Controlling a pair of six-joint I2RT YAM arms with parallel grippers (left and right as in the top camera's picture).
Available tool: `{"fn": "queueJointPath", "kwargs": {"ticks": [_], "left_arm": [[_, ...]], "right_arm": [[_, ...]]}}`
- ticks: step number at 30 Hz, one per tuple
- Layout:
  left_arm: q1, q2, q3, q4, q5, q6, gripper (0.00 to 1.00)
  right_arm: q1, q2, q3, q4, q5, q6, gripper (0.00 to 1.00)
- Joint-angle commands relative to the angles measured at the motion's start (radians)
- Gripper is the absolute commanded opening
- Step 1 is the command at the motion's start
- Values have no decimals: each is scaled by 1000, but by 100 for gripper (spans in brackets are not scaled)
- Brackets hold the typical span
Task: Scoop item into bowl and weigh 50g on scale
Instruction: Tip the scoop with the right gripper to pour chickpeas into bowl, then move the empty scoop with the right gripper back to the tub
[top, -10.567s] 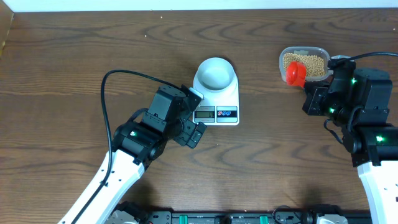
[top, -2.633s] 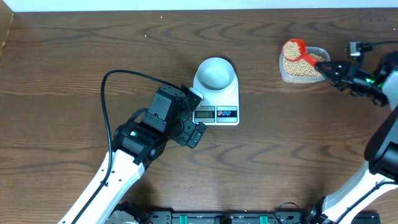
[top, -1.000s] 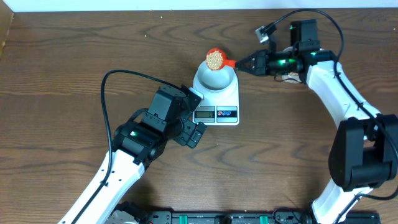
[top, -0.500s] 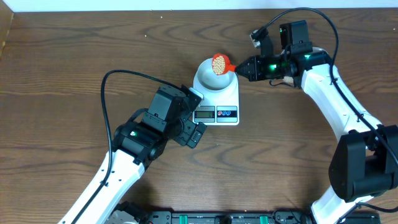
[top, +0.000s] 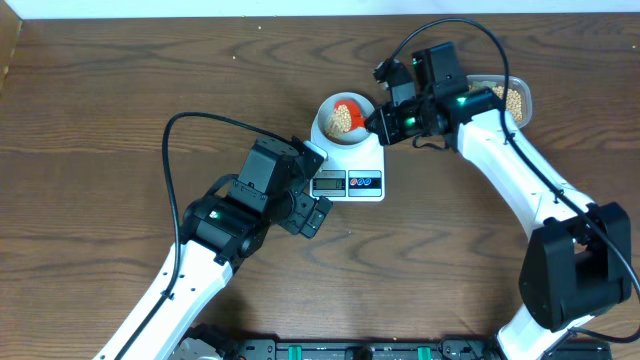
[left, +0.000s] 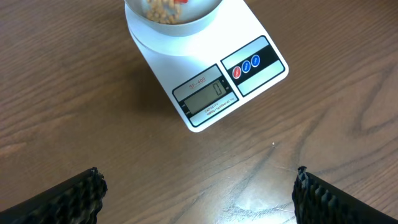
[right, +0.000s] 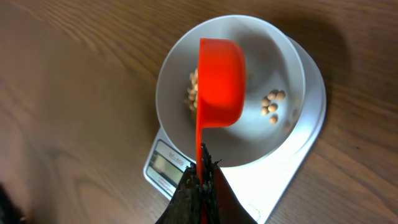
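Observation:
The pale bowl (top: 330, 126) stands on the white scale (top: 368, 158), whose display (left: 206, 98) reads 0. My right gripper (top: 384, 124) is shut on the handle of a red scoop (right: 220, 84), which is tipped on its side over the bowl (right: 283, 68). Tan beans (right: 271, 104) lie in the bowl, some beside the scoop (top: 343, 117). My left gripper (top: 312, 212) is open and empty, well above the table just in front of the scale (left: 264, 74).
A clear plastic tub (top: 515, 97) with more beans stands at the back right, partly hidden by my right arm. A black cable (top: 172, 150) loops over the table left of my left arm.
My right gripper carried the loaded scoop from the tub to the bowl and has rolled it over, and beans now lie in the bowl. The left arm has not moved.

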Motion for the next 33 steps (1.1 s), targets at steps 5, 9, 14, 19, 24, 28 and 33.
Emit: {"fn": "queueJointPath", "kwargs": {"ticks": [5, 9, 14, 19, 24, 28, 33], "left_arm": [[2, 6, 10, 3, -8, 13, 98], [2, 6, 10, 3, -8, 13, 98], [2, 6, 10, 3, -8, 13, 98], [2, 6, 10, 3, -8, 13, 98], [2, 6, 10, 3, -8, 13, 98], [2, 6, 10, 3, -8, 13, 98], [2, 6, 10, 3, -8, 13, 98]], "right_arm": [[35, -51, 8, -14, 185, -50, 1], [55, -61, 10, -14, 207, -89, 1], [81, -91, 11, -14, 270, -116, 1], [105, -142, 11, -19, 375, -145, 1], [141, -186, 11, -36, 475, -202, 1], [179, -193, 11, -41, 517, -248, 1], [211, -193, 11, -40, 543, -266, 1]]}}
